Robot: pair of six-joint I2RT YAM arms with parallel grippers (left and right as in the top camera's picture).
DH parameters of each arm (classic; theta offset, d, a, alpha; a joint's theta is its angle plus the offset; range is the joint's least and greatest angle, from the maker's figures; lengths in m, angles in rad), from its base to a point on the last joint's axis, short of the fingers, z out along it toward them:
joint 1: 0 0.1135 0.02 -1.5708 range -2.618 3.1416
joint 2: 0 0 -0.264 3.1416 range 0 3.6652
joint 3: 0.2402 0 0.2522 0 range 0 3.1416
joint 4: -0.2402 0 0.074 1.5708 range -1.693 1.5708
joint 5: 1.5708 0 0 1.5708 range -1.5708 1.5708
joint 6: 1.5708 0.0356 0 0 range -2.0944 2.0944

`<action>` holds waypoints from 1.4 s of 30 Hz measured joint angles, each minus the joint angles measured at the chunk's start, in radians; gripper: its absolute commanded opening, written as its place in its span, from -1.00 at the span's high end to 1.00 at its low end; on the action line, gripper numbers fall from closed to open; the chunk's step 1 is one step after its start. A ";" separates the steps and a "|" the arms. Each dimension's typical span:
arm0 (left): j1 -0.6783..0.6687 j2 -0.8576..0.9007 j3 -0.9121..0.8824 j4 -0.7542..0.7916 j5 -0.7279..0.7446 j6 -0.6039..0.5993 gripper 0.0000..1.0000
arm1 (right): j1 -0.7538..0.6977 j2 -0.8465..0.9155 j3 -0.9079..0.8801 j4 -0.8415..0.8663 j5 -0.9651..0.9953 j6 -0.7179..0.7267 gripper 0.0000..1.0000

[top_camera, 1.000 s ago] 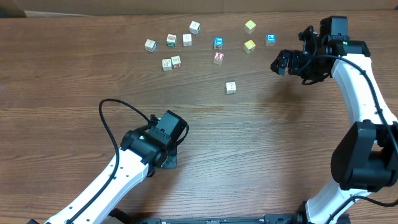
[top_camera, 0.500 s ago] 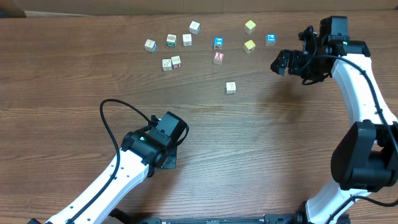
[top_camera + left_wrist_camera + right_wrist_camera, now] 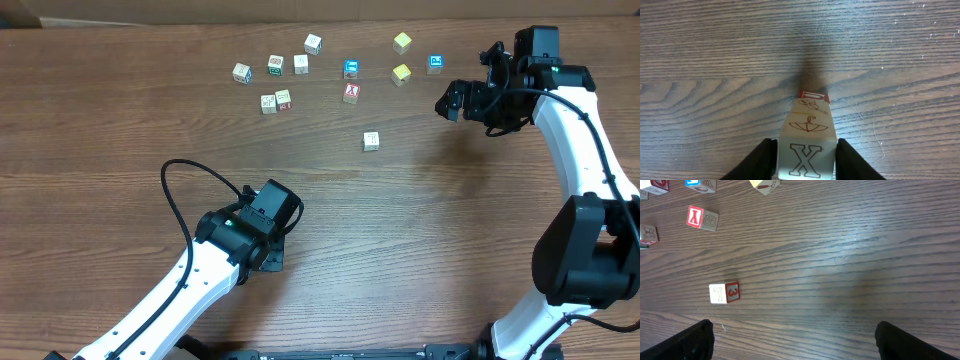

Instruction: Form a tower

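tower (image 3: 807, 135) | left wrist: between jaws | overhead: hidden under left arm (image 3: 245, 235)

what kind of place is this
Probably a robot test bench indoors: a white left arm and right arm work at a wood-grain table, with small letter cubes scattered on it.
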 measured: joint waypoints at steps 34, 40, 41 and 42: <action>0.000 0.247 -0.005 0.071 0.042 0.043 -0.22 | 0.000 0.000 0.000 0.000 0.000 0.000 -1.00; 0.000 0.247 -0.005 0.077 0.042 0.020 -0.17 | 0.000 0.000 0.000 0.000 0.000 0.000 -1.00; 0.000 0.247 -0.005 0.077 0.043 0.016 -0.18 | 0.000 0.000 0.000 0.001 0.000 0.000 -1.00; 0.000 0.247 -0.005 0.077 0.049 0.012 -0.18 | 0.000 0.000 0.000 0.000 0.000 0.000 -1.00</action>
